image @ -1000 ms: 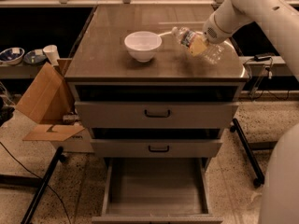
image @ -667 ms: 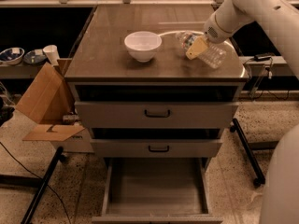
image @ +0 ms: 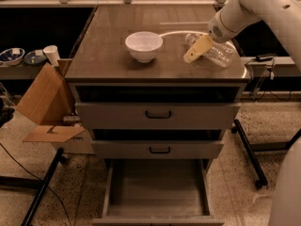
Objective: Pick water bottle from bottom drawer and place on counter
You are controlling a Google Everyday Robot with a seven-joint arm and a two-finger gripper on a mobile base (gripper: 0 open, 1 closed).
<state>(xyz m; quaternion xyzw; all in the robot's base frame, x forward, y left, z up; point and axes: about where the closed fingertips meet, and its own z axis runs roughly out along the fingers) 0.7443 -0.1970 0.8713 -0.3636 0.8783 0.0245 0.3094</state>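
Camera view from the front of the cabinet: the gripper [image: 198, 50] sits low over the right side of the counter [image: 110, 55], right against the water bottle [image: 218, 54], which lies tilted on its side there. It is open and has let go of the bottle. A white bowl [image: 144, 45] stands just left of them. The bottom drawer [image: 155, 189] is pulled out, showing a plain grey inside.

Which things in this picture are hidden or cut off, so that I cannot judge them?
- Camera view: part of the water bottle, hidden behind the gripper over the right side of the counter.
- Camera view: front of the bottom drawer, cut off by the lower edge.
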